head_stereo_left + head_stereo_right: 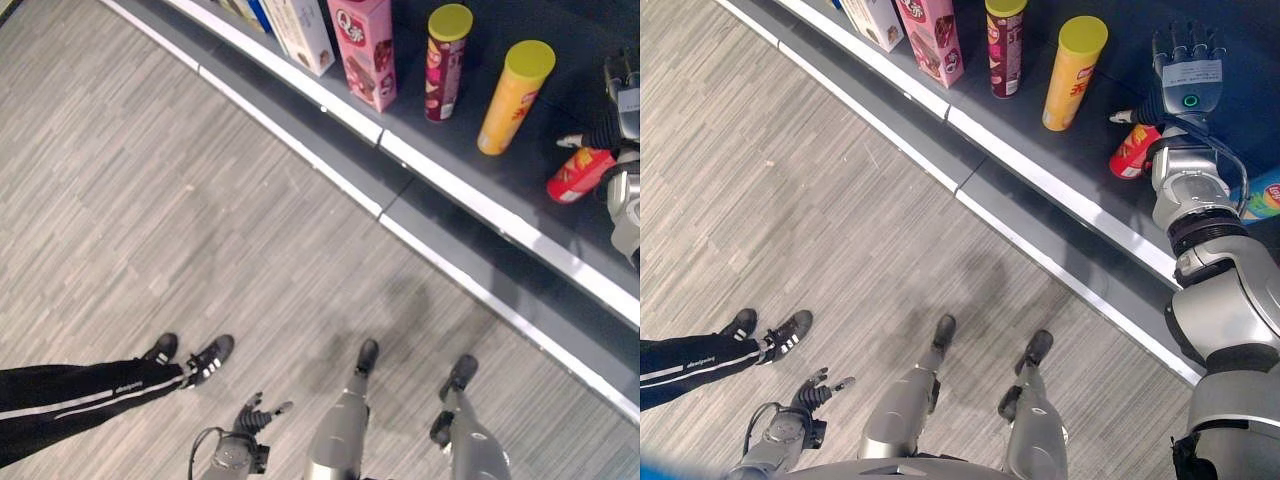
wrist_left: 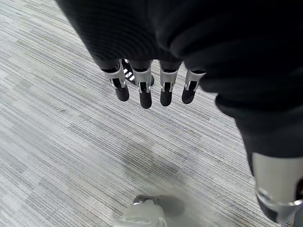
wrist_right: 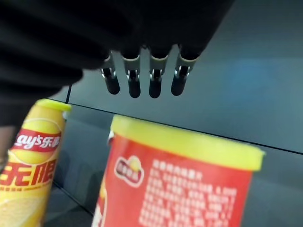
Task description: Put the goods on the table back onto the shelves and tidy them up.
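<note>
The right hand (image 1: 1185, 62), fingers straight and empty, hovers just above the upright red chip can (image 1: 1133, 150) on the shelf (image 1: 1060, 195), far nearer than the idle, relaxed left hand (image 1: 818, 390).

Even bright overhead light on grey wood-grain floor (image 1: 150, 180); soft diffuse shadows only. Dark grey shelf (image 1: 440, 150) dim toward back, pale glare along its front edge. Right wrist view: red cylindrical chip can with yellow lid (image 3: 184, 184) close, blurred. Left wrist view: foreground soft.
</note>
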### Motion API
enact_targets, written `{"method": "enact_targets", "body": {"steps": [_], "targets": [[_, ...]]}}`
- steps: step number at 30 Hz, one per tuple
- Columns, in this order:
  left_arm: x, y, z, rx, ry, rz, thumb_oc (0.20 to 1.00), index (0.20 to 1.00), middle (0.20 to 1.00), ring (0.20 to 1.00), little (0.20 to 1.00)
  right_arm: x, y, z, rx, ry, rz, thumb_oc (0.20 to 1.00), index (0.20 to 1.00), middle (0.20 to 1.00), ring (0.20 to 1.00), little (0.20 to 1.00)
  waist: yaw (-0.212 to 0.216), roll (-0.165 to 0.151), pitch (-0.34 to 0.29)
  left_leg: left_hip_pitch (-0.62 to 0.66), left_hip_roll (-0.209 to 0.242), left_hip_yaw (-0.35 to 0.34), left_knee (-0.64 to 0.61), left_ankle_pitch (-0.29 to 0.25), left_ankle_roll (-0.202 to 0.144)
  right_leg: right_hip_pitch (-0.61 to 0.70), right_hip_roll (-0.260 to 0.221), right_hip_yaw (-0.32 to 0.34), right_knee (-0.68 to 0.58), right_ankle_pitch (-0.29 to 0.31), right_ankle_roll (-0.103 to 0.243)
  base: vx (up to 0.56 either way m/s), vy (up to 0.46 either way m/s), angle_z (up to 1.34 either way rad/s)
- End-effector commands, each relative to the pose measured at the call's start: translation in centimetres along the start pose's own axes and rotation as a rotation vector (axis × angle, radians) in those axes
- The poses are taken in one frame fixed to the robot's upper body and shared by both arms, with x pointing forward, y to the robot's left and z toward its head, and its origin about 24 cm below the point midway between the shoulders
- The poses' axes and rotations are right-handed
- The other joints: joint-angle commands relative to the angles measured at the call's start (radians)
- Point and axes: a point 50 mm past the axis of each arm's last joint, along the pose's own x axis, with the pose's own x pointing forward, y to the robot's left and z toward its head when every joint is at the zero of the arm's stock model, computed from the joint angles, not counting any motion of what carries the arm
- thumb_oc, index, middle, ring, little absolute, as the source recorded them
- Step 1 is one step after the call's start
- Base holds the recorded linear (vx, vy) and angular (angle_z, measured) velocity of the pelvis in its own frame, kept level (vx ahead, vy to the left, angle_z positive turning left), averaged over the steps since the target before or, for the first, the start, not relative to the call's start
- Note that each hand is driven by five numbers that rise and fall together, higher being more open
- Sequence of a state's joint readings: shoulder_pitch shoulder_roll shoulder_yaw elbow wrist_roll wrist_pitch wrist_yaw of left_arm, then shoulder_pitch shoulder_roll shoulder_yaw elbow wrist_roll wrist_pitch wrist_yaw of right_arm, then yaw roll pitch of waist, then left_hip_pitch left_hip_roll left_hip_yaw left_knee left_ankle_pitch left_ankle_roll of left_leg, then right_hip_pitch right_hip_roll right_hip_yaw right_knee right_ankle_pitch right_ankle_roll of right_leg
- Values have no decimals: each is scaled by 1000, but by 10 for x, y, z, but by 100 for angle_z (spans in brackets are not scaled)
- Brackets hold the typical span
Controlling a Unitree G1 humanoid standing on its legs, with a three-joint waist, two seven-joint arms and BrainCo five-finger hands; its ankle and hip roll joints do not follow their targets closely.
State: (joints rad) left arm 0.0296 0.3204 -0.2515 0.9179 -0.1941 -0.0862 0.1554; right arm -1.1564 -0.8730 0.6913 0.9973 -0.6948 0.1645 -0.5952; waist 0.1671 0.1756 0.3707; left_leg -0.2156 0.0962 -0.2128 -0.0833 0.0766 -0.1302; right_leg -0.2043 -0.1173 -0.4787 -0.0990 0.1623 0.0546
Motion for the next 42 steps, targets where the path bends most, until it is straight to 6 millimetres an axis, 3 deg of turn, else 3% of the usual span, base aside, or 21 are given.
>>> {"method": "enact_targets", "body": {"steps": [1,5,8,9,10,11,12,15,19,20,23,26,30,32,34,35,36,38,39,41,42], "targets": [[3,8,-1,87,15,19,1000,1000,1000,1000,1000,13,-24,11,50,-18,-133,1000,1000,1000,1000,1000,12,-76,-29,22,48,139,-4,1,-38,39,-46,42,72,-141,98,-4,73,-4],[2,15,-6,88,40,39,1000,1000,1000,1000,1000,-3,-30,26,270,-44,-200,1000,1000,1000,1000,1000,-20,-118,-43,40,47,168,2,-18,-27,46,-48,67,48,-114,107,-1,83,-11],[-2,25,-20,85,102,64,1000,1000,1000,1000,1000,-57,-3,57,814,-37,-26,1000,1000,1000,1000,1000,-59,-168,-54,78,47,216,11,-55,-4,55,-50,104,37,-92,114,2,115,-25],[-4,29,-27,101,128,59,1000,1000,1000,1000,1000,-82,10,63,907,-33,67,1000,1000,1000,1000,1000,-68,-185,-61,88,39,229,15,-63,8,57,-55,115,36,-85,117,-6,104,-35],[-4,29,-27,101,128,59,1000,1000,1000,1000,1000,-82,11,63,907,-32,67,1000,1000,1000,1000,1000,-67,-186,-63,87,39,229,15,-62,8,55,-56,115,36,-85,117,24,162,-28],[-10,40,-43,122,196,83,1000,1000,1000,1000,1000,-127,34,66,1071,5,264,1000,1000,1000,1000,1000,-95,-207,-73,119,31,255,16,-86,22,65,-57,136,38,-78,123,19,116,-29],[-10,40,-43,124,196,83,1000,1000,1000,1000,1000,-127,35,65,1071,7,264,1000,1000,1000,1000,1000,-94,-210,-76,116,27,255,15,-82,24,62,-61,136,38,-76,124,9,269,-51],[-19,54,-66,128,292,108,1000,1000,1000,1000,1000,-222,73,65,1385,206,658,1000,1000,1000,1000,1000,-157,-248,-98,182,-20,304,11,-112,61,53,-78,212,63,-54,147,-69,365,-69],[-22,59,-70,101,304,119,1000,1000,1000,1000,1000,-258,88,60,1420,306,815,1000,1000,1000,1000,1000,-201,-276,-94,235,-68,336,5,-134,98,18,-94,297,98,11,179,-119,303,-89],[-21,62,-68,104,296,127,1000,1000,1000,1000,1000,-260,88,59,1426,307,826,1000,1000,1000,1000,1000,-217,-289,-74,253,-68,364,8,-138,109,-8,-92,336,134,45,191,-244,209,-92],[-19,67,-64,91,282,146,1000,1000,1000,1000,1000,-259,89,53,1419,325,817,1000,1000,1000,1000,1000,-216,-293,-62,248,-49,403,19,-128,117,-26,-98,315,194,15,183,-244,95,-113],[-20,69,-64,50,278,165,1000,1000,1000,1000,1000,-256,87,32,1389,351,777,1000,1000,1000,1000,1000,-200,-286,-91,237,-14,469,36,-115,121,32,-138,194,302,-74,133,-164,-6,-98],[-22,70,-67,15,284,171,1000,1000,1000,1000,1000,-245,81,23,1384,317,748,1000,1000,1000,1000,1000,-176,-282,-129,223,36,534,48,-112,104,100,-206,120,355,-96,140,-161,-128,-71],[-27,75,-74,-34,302,198,1000,1000,1000,1000,1000,-222,69,16,1426,251,693,1000,1000,1000,1000,1000,-140,-296,-164,191,105,615,57,-78,73,172,-321,7,342,0,174,-234,-355,-129],[-30,78,-78,-79,305,217,1000,1000,1000,1000,1000,-205,59,10,1437,206,643,1000,1000,1000,1000,1000,-113,-304,-182,179,160,662,63,-53,46,208,-380,-64,324,77,193,-167,-323,-155],[-30,78,-78,-80,306,217,1000,1000,1000,1000,1000,-205,59,10,1436,206,643,1000,1000,1000,1000,1000,-111,-302,-181,181,162,663,63,-52,45,210,-377,-63,319,80,193,-132,-490,-183],[-33,82,-82,-126,310,240,1000,1000,1000,1000,1000,-190,46,-2,1446,183,572,1000,1000,1000,1000,1000,-102,-317,-197,169,219,693,70,-19,7,243,-373,-81,279,93,204,-105,-741,-151],[-36,82,-85,-193,302,253,1000,1000,1000,1000,1000,-163,22,-19,1462,130,438,1000,1000,1000,1000,1000,-95,-318,-212,187,350,735,88,58,-78,263,-268,-74,173,-5,206,-80,-1003,-144],[-35,79,-84,-217,295,249,1000,1000,1000,1000,1000,-155,11,-23,1476,101,377,1000,1000,1000,1000,1000,-100,-300,-209,198,404,743,84,100,-107,256,-203,-69,141,-103,186,-32,-806,-182],[-30,69,-78,-255,276,238,1000,1000,1000,1000,1000,-149,2,-34,1425,107,293,1000,1000,1000,1000,1000,-117,-265,-199,197,469,752,86,212,-132,272,-118,-70,72,-140,156,-49,-480,-132],[-30,69,-78,-256,276,237,1000,1000,1000,1000,1000,-149,2,-34,1425,107,293,1000,1000,1000,1000,1000,-117,-264,-199,198,470,752,85,213,-132,273,-116,-71,71,-139,156,-73,-329,-51]]}}
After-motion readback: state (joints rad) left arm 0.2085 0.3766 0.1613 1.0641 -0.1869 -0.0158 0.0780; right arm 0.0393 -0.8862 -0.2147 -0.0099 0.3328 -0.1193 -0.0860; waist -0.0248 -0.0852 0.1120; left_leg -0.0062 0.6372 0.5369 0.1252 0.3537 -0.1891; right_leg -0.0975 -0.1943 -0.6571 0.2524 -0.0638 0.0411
